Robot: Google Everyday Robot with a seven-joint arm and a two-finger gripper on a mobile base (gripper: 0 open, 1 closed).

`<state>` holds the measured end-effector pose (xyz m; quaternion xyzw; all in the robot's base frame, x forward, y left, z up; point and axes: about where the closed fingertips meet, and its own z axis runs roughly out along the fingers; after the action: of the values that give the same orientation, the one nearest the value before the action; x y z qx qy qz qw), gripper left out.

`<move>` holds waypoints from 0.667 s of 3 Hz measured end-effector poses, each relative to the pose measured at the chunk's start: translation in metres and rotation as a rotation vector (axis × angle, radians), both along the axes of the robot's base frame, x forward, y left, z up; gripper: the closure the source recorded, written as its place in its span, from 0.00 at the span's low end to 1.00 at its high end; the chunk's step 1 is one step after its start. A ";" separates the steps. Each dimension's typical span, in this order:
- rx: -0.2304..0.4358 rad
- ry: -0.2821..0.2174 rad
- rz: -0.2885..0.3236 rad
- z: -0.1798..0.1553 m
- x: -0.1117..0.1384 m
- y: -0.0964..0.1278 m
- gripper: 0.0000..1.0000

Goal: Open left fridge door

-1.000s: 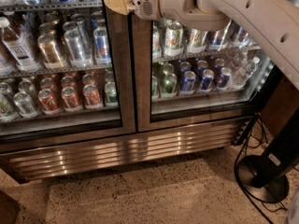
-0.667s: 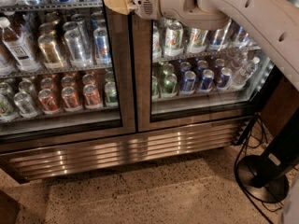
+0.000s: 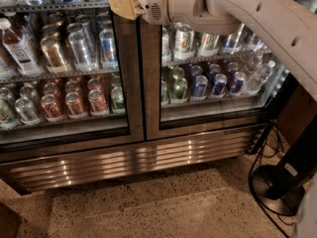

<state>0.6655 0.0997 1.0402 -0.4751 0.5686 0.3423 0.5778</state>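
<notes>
The fridge (image 3: 133,158) fills the view, a steel two-door drinks cooler with a ribbed grille along its base. The left fridge door (image 3: 132,93) is a glass pane in a brushed-steel frame and lies flush with the right door. Behind it are shelves of cans and a bottle. My gripper (image 3: 121,5), cream-coloured at the end of the pale arm, sits at the top of the view. It is over the upper right edge of the left door's frame, by the seam between the two doors. Whether it touches the frame is unclear.
The right door (image 3: 213,78) shows blue and green cans. A black stand base (image 3: 278,185) with trailing cables (image 3: 257,152) sits on the speckled floor at the right. My arm (image 3: 257,14) crosses the upper right. A dark object (image 3: 7,224) fills the bottom left corner.
</notes>
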 end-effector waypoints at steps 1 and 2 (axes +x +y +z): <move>0.015 0.062 0.011 -0.027 -0.001 0.005 0.11; 0.015 0.062 0.011 -0.025 -0.006 0.004 0.15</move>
<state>0.6592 0.1042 1.0155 -0.4629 0.5811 0.3643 0.5616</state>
